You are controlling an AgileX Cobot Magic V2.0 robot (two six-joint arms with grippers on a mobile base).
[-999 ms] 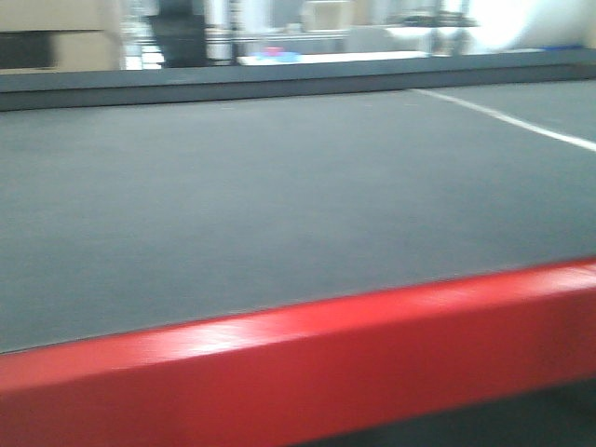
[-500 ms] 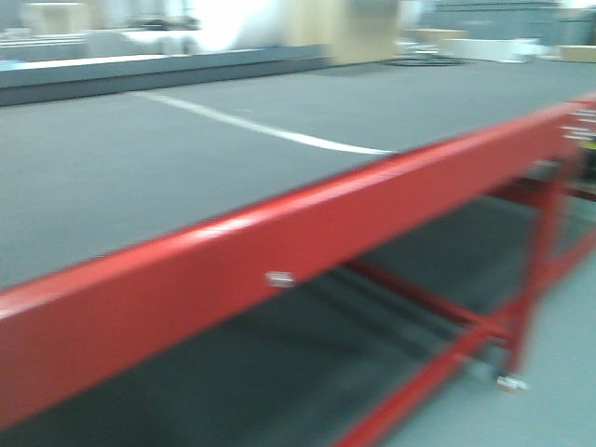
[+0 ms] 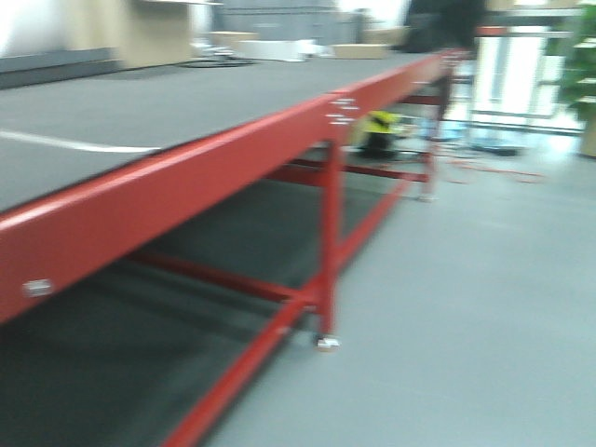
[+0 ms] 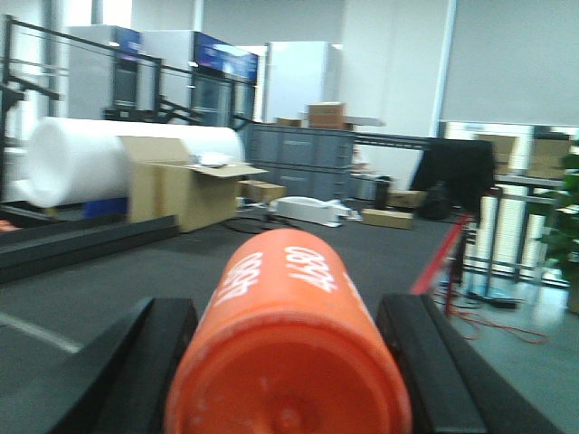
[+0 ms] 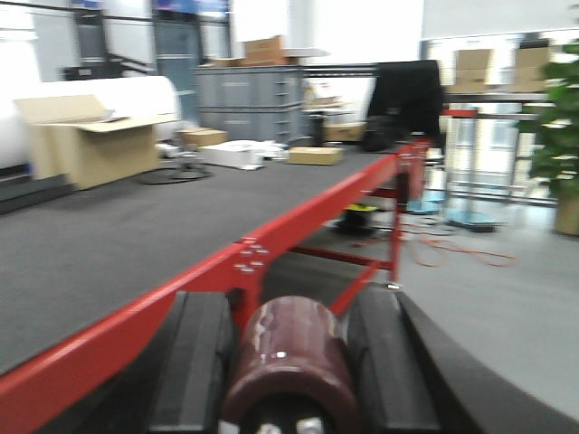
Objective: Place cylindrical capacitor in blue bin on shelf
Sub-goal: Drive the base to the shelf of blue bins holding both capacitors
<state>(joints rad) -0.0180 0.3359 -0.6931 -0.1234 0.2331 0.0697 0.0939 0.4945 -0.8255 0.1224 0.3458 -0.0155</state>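
Left gripper (image 4: 288,366) clamped on orange cylindrical capacitor (image 4: 291,325), white digits on its side, lying lengthwise between black fingers (image 4: 136,362). Right gripper (image 5: 288,362) closed round dark maroon cylinder (image 5: 291,348), glossy, also lengthwise. Red edge rail of grey-topped bench (image 3: 196,172) runs ahead; front view blurred

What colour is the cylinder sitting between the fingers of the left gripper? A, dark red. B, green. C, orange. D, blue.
C: the left wrist view shows an orange cylinder with white markings held in the left gripper, while the dark red cylinder sits in the right gripper.
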